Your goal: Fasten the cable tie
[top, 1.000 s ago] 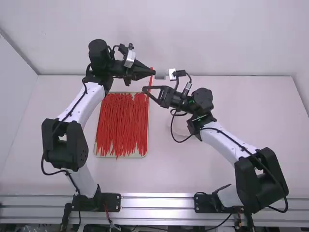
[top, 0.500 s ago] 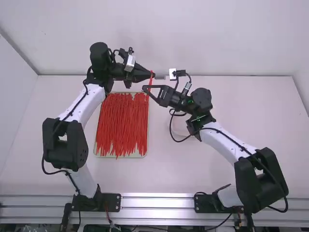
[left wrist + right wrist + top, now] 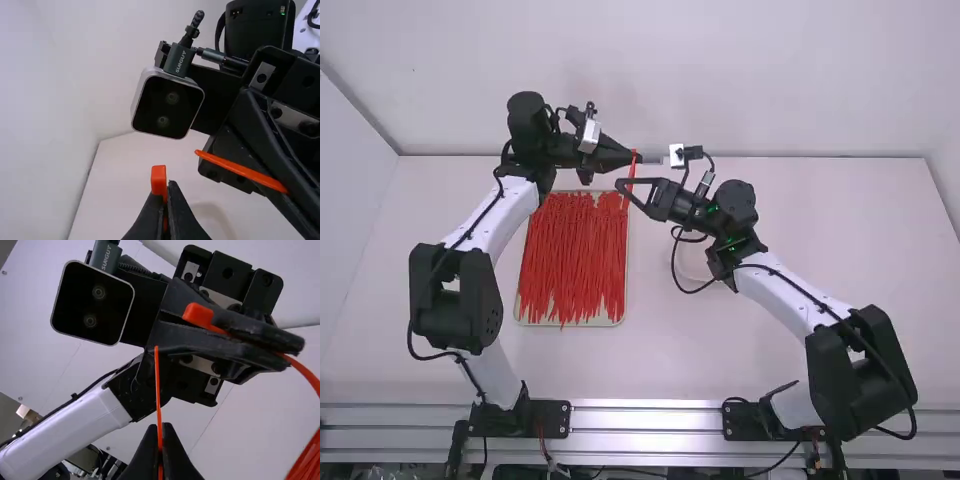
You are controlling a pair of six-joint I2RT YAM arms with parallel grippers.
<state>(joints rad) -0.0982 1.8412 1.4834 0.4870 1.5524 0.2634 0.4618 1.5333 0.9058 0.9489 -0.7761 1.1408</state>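
A red cable tie (image 3: 630, 172) hangs in the air between both grippers, above the far end of the tray. My left gripper (image 3: 628, 155) is shut on the tie's square head (image 3: 158, 180), which sticks out past its fingertips (image 3: 176, 207). Just below and in front of it, my right gripper (image 3: 626, 194) is shut on the thin tail (image 3: 158, 390), which rises straight from its fingertips (image 3: 169, 436) toward the left gripper (image 3: 225, 342). The head (image 3: 198, 315) sits a short way beside the tail's free tip. In the left wrist view the tail (image 3: 240, 172) crosses the right gripper's body (image 3: 270, 145).
A wooden tray (image 3: 621, 318) lies on the white table left of centre, holding dozens of red cable ties (image 3: 575, 255). The back wall stands close behind the grippers. The right arm's black cable (image 3: 678, 270) loops over the table. Bare table (image 3: 860, 220) spreads to the right.
The left gripper has shifted slightly down with the head. The right gripper has hardly moved.
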